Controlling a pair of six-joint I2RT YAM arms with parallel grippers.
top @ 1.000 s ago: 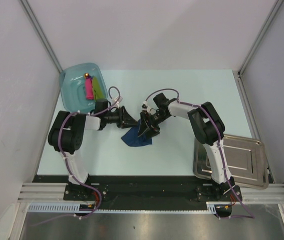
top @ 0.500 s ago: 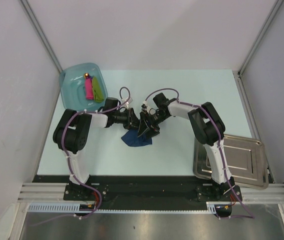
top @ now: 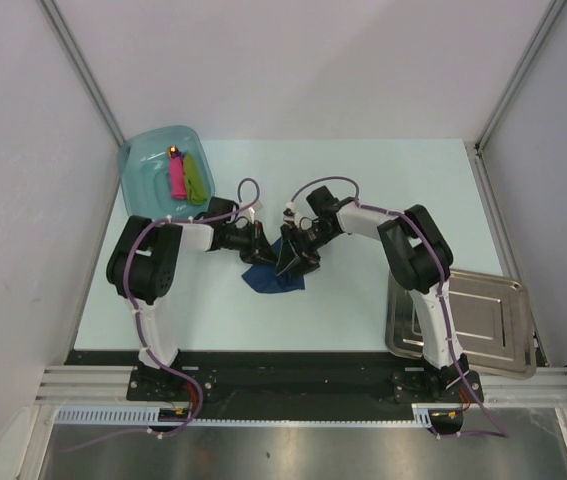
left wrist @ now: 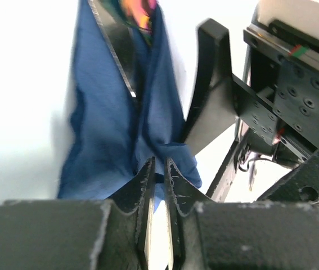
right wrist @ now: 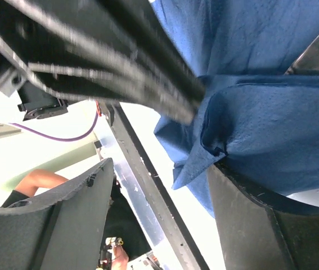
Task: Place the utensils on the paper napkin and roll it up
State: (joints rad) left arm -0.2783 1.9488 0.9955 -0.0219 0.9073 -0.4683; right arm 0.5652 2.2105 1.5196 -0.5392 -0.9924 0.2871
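The paper napkin (top: 275,279), dark blue and crumpled into folds, lies at the table's middle between both grippers. My left gripper (top: 263,252) reaches in from the left. In the left wrist view its jaws (left wrist: 159,163) stand closed to a thin slit, pinching the napkin's (left wrist: 108,118) near fold. My right gripper (top: 292,262) is open over the napkin's far side. One finger (right wrist: 260,225) presses against the cloth (right wrist: 272,118) and the other finger (right wrist: 52,225) stands clear of it. One small orange utensil (top: 174,152) lies in the teal tub. A blurred orange-red bit (left wrist: 139,11) shows inside the fold.
The pale teal tub (top: 146,185) at the back left also holds a pink roll (top: 176,177) and a lime-green roll (top: 195,178). A steel tray (top: 483,320) sits at the near right beside the right arm's base. White walls close in both sides.
My left gripper has moved down to the napkin, and its jaws have closed down onto the fold. The right gripper has hardly moved and stays open.
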